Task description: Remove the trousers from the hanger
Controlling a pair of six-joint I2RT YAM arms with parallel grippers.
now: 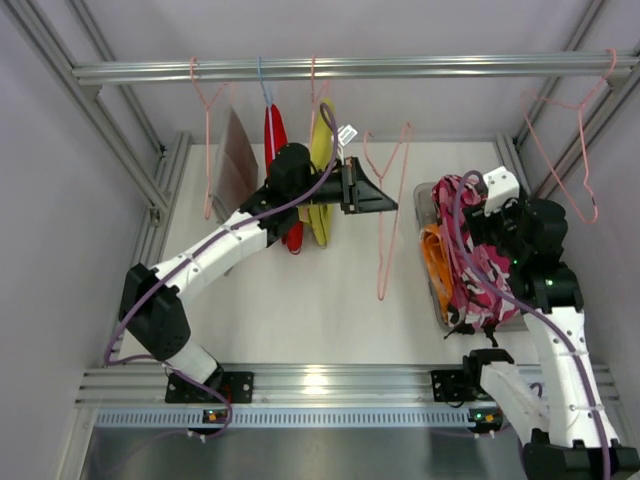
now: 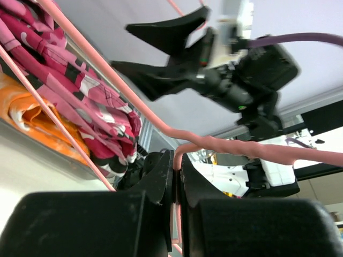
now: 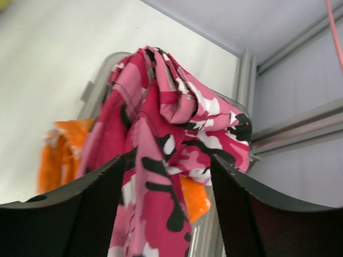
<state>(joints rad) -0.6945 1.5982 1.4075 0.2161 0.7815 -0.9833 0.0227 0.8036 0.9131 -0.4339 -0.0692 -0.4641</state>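
Pink camouflage trousers (image 1: 478,262) lie heaped in a clear bin (image 1: 428,262) at the right, over an orange pair (image 1: 432,253). The right gripper (image 3: 170,214) hangs spread open above them. Left gripper (image 2: 176,184) pinches an empty pink hanger (image 1: 385,205) mid-table.

Both arms (image 1: 215,250) have white link shells, black joints and black jaws, with purple cables (image 1: 300,200) looping along them.

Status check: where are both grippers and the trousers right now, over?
Left gripper shut on bare pink wire hanger. Right gripper open above pink camouflage cloth trousers, bunched over clear bin beside orange cloth trousers. Nothing in the way.
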